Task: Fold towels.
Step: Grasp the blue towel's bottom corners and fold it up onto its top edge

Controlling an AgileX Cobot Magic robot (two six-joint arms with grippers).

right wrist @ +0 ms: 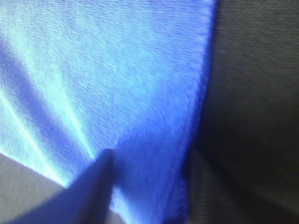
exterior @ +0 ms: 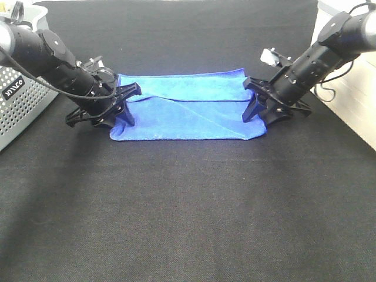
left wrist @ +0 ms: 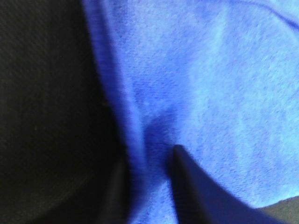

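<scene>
- The basket (exterior: pixel 16 108) stands at the left edge of the exterior view, partly cut off by the frame. It is pale grey with perforated walls and a dark label on its side.
- The camera sees the basket from the side, so I cannot tell what is in it. Nothing shows over its rim.
- The basket is just beside the left gripper's arm and apart from the towel.
- The towel (exterior: pixel 188 108) lies flat on the black table (exterior: pixel 188 211), in the far half and about midway between the two arms. It is outside the basket.
- The towel is folded into a long band running left to right. A slanting fold edge crosses its top layer, and a narrow strip of the lower layer shows along the far side.
- The left gripper (exterior: pixel 134 105) is down at the towel's left short end. Its fingers (left wrist: pixel 194 191) stand narrowly apart with the edge puckered between them. I cannot tell whether they clamp it.
- The right gripper (exterior: pixel 247 100) is down at the right short end. Its fingers (right wrist: pixel 88 186) are likewise narrow, astride the stitched edge, with blue cloth filling the gap. I cannot tell whether the grip is firm.
- Both wrist views are blurred and filled with blue pile and black table.
</scene>
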